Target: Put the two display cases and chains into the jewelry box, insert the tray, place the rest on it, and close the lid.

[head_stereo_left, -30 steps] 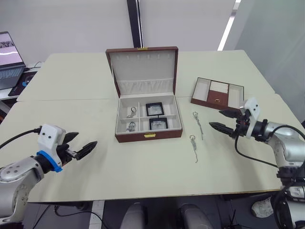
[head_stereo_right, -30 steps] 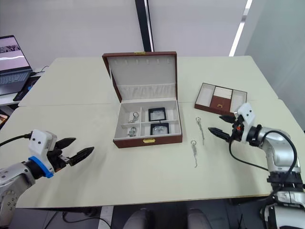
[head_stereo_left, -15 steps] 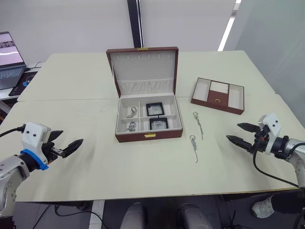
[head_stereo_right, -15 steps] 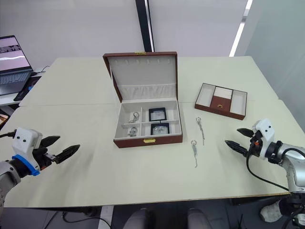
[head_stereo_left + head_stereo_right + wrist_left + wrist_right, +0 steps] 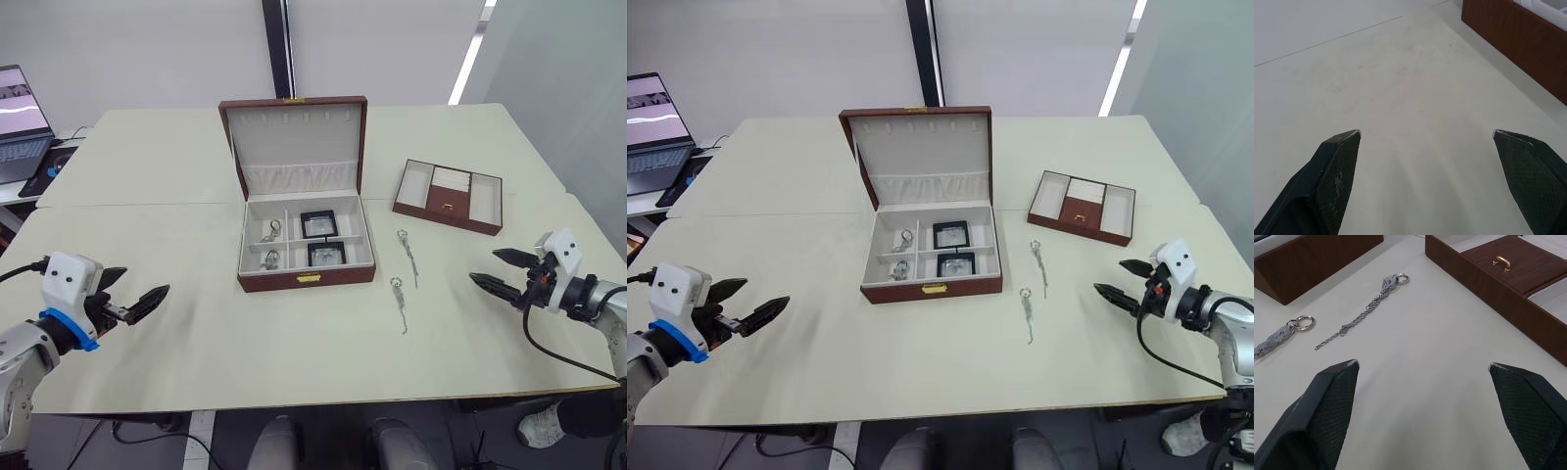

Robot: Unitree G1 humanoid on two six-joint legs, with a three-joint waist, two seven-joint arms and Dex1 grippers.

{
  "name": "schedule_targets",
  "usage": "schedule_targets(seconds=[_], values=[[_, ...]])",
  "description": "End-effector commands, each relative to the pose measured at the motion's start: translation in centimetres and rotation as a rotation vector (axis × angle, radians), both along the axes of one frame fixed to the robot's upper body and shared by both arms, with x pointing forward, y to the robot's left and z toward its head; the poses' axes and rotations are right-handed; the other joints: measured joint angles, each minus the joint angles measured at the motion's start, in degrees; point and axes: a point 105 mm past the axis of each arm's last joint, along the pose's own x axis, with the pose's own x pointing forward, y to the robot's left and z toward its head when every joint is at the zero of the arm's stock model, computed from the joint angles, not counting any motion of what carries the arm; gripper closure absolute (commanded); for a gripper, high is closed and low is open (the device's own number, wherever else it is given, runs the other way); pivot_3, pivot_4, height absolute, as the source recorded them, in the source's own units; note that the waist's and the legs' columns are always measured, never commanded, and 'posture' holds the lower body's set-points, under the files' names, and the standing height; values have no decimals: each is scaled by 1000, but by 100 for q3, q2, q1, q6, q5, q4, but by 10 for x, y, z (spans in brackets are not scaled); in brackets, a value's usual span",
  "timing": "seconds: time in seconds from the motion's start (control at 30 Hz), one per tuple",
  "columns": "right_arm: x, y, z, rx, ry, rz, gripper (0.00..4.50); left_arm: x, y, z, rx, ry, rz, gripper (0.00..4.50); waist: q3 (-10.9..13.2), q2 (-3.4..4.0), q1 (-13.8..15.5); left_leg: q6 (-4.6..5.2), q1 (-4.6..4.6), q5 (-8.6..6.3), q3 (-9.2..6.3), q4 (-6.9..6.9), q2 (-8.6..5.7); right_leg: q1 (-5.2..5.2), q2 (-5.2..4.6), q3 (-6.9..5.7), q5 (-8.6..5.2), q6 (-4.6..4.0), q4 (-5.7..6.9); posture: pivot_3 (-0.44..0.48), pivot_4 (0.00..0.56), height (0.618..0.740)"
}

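Note:
The brown jewelry box (image 5: 306, 278) stands open at the table's middle, its lid (image 5: 296, 144) upright. Two black display cases (image 5: 316, 224) (image 5: 324, 254) lie in its right compartments, and two chains (image 5: 271, 230) (image 5: 269, 259) in its left ones. Two more chains (image 5: 406, 257) (image 5: 400, 304) rest on the table right of the box, also in the right wrist view (image 5: 1364, 313) (image 5: 1283, 333). The tray (image 5: 448, 196) with a gold handle sits at the back right. My left gripper (image 5: 145, 281) is open and empty, well left of the box. My right gripper (image 5: 484, 265) is open and empty, right of the loose chains.
A laptop (image 5: 20, 122) stands on a side surface at the far left. The box's brown wall (image 5: 1518, 44) shows in the left wrist view, ahead of the open left gripper (image 5: 1425, 132). A seam crosses the table behind the box.
Over the last second both arms drew outward, away from the box: the left gripper to the left, the right gripper to the right off the loose chains. Both stayed open.

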Motion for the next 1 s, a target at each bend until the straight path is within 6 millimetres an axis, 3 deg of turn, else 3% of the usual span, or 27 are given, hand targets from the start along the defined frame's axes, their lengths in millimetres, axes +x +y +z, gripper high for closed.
schedule_targets(seconds=[0.03,0.23,0.37,0.47,0.77,1.0], values=[[1,-1,16,-13,-44,13,7,0,2,13,10,-57,9,0,0,0,0,0,0,0,0,0,0,0,0,0,0,0,0,0,150,740],[2,5,24,-27,-27,67,7,3,-11,15,-4,-84,-36,0,0,0,-1,0,0,0,1,0,0,0,0,0,0,0,0,0,150,740],[4,12,31,-59,0,129,7,5,-34,18,-10,-108,-115,0,0,0,1,0,0,0,-1,2,0,1,0,-1,0,0,1,0,150,740],[9,18,39,-107,8,179,7,5,-57,19,-23,-135,-189,0,0,0,-4,0,0,0,1,3,-1,2,0,0,0,0,0,0,150,740],[42,24,70,-227,10,269,7,-2,-150,16,-72,-208,-489,0,0,0,5,0,0,0,0,11,-2,6,1,0,1,0,-2,0,150,740],[69,11,64,-407,46,248,7,-6,-193,20,-49,-332,-667,0,0,1,-6,0,1,0,1,10,-2,14,2,0,1,0,-18,0,150,740]])
